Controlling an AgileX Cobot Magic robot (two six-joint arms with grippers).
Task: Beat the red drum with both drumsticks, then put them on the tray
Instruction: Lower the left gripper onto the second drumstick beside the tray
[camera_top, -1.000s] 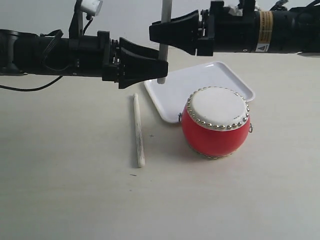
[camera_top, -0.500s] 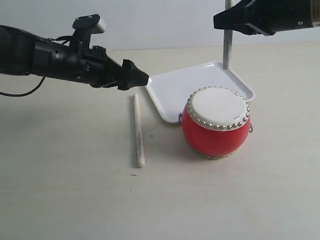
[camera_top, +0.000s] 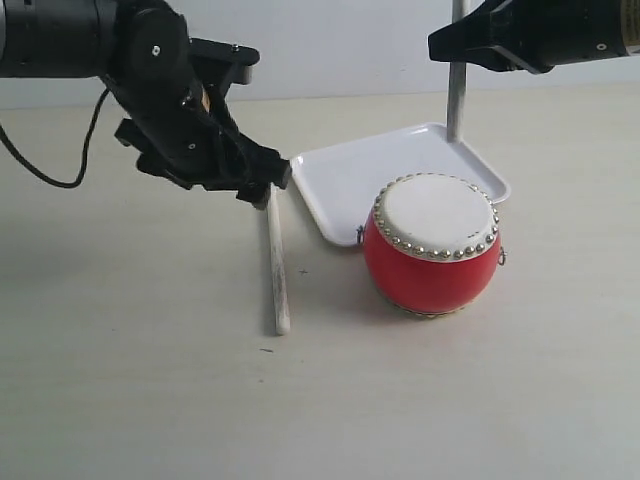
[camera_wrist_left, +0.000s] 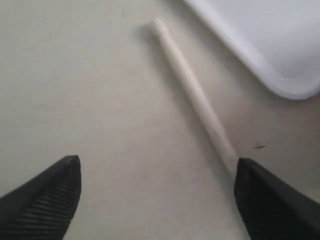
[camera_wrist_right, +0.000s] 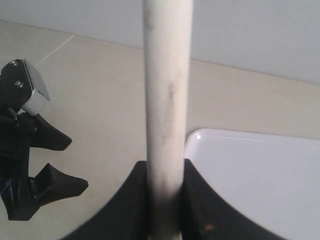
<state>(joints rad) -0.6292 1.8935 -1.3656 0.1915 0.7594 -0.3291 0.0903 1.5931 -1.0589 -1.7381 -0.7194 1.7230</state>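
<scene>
While the right hand (camera_top: 450, 45) (camera_wrist_right: 165, 200) grips the upright stick (camera_top: 456, 100) (camera_wrist_right: 167, 75) over the far right edge of the tray (camera_top: 335, 180) (camera_wrist_left: 260, 40), the left hand (camera_top: 265, 185) (camera_wrist_left: 155, 177) hangs low with jaws spread wide over the far end of the lying stick (camera_top: 278, 265) (camera_wrist_left: 195, 90) on the worktop (camera_top: 150, 380). The drum (camera_top: 432, 255) stands right of that stick, at the tray's near edge.

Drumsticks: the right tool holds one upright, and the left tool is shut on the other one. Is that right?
Not quite. The left wrist view shows the left tool open, with the other drumstick lying loose on the table. The right tool does hold a drumstick upright.
</scene>
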